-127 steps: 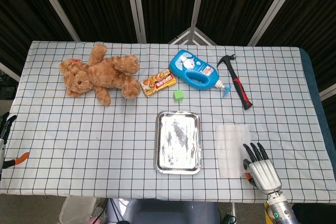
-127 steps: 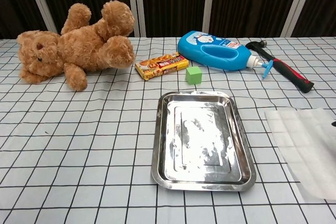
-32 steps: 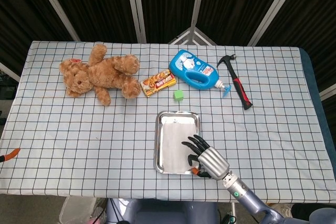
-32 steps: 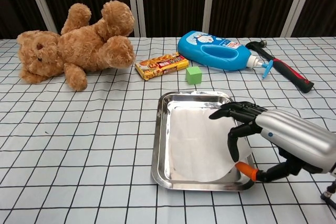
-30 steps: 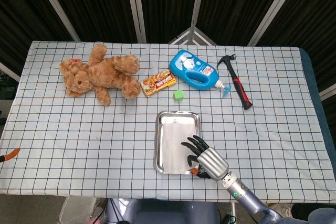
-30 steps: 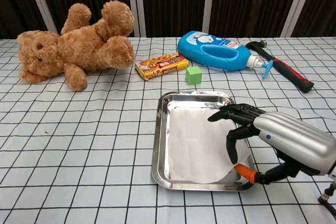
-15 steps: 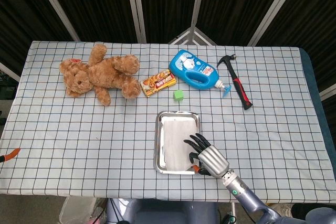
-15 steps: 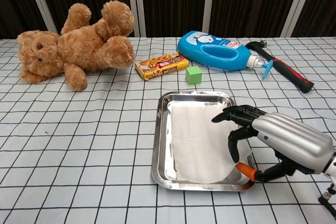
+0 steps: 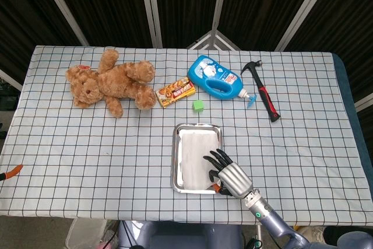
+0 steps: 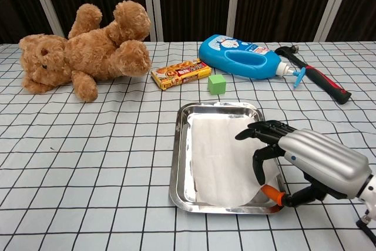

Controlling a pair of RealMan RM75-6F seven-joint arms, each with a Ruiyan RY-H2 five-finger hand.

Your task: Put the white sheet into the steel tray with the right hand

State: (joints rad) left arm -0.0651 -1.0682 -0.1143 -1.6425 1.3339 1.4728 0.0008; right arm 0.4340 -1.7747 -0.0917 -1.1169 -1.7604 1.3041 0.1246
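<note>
White sheet lies flat inside the steel tray, covering most of its floor, near-right corner curling up at the rim. Tray sits flat on the checked table.

head: high, looking down | chest: low, close | shared: steel tray

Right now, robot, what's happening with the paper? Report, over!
Right hand over tray's right side, fingers spread. White sheet lying inside steel tray. Left hand barely in view. Nothing blocking.
</note>
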